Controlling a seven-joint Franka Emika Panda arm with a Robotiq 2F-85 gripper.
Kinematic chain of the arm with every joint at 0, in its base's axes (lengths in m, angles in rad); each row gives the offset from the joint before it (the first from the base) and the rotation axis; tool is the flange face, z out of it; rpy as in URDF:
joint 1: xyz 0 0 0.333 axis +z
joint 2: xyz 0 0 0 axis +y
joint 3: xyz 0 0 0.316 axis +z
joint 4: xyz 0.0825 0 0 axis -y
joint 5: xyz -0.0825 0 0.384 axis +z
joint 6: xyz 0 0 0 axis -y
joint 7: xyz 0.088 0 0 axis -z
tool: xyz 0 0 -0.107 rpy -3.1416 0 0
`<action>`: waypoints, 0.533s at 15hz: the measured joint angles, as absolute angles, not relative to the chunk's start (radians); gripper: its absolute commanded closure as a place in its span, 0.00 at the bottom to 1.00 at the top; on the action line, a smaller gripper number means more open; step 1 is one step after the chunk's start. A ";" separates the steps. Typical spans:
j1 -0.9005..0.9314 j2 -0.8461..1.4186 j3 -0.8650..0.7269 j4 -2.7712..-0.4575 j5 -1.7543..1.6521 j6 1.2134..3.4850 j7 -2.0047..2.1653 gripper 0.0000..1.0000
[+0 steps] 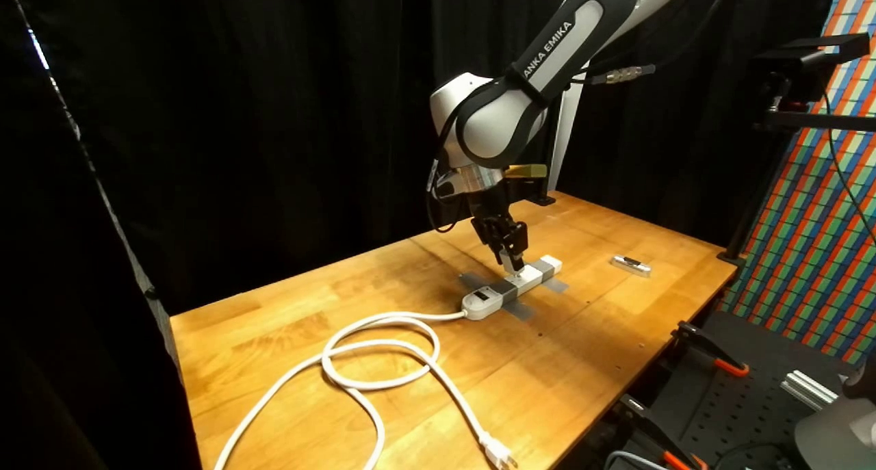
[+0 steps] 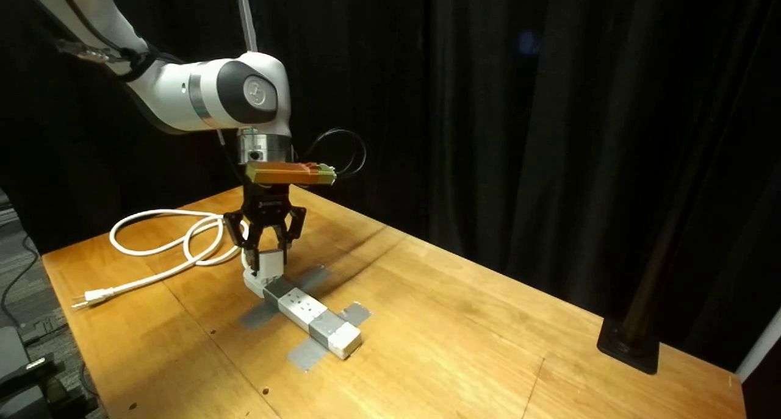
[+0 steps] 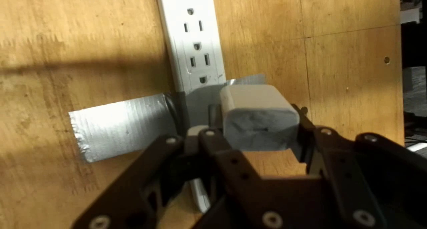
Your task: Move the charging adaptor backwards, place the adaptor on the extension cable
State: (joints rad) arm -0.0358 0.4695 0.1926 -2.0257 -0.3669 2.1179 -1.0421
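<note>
The charging adaptor [image 2: 272, 264] sat in the gripper [image 3: 259, 120], between its fingertips, with one finger against its left side and one against its right in the wrist view. The gripper was partly closed, its fingers spaced by the width of the adaptor, which they had hold of. The face with a thin dark slot showed in the wrist view. Seen there, the adaptor overlapped the right edge of the extension cable's [image 1: 530, 278] power strip [image 3: 196, 35], nearer than the sockets [image 3: 197, 46] in sight, and hid part of a band of grey tape [image 3: 123, 127]. In both exterior views its lower end showed against the strip; whether the two touched could not be told. In an exterior view the white cord [image 1: 375, 387] left the strip's near, left end and lay in loops on the left, near part of the wooden table [image 1: 582, 360]. A small pale object with a dark top [image 1: 631, 266] lay to the right, well apart from the strip.
</note>
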 measured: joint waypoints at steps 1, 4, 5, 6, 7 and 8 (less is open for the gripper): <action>-0.030 0.460 0.188 -2.036 -0.367 2.125 -1.034 0.52; -0.026 0.450 0.185 -2.049 -0.367 2.129 -1.024 0.77; -0.026 0.449 0.184 -2.050 -0.367 2.130 -1.024 0.77; -0.024 0.451 0.181 -2.050 -0.367 2.130 -1.024 0.77; -0.023 0.453 0.179 -2.050 -0.366 2.130 -1.024 0.77; -0.024 0.456 0.175 -2.049 -0.361 2.134 -1.025 0.77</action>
